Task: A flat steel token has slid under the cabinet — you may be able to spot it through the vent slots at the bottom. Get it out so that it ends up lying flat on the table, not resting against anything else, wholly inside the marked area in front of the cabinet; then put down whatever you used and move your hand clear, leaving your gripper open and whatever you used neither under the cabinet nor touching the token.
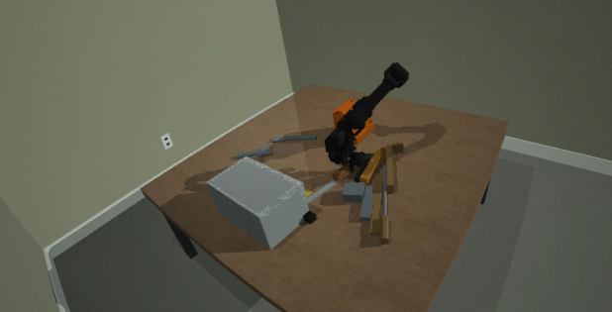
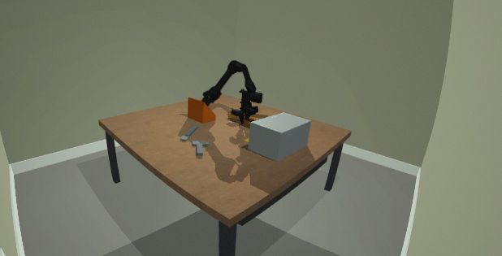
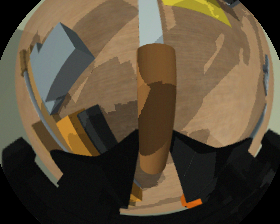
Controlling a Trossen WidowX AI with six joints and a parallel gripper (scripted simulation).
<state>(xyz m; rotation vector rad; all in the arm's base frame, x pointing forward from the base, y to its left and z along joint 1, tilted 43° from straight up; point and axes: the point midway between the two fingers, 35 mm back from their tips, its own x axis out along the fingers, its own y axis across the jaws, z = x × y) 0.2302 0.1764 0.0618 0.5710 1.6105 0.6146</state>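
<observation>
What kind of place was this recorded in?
Probably a bare test room or lab corner: a robot arm is mounted on a wooden table, plain walls meet behind it, and a wall outlet shows at one side.
</observation>
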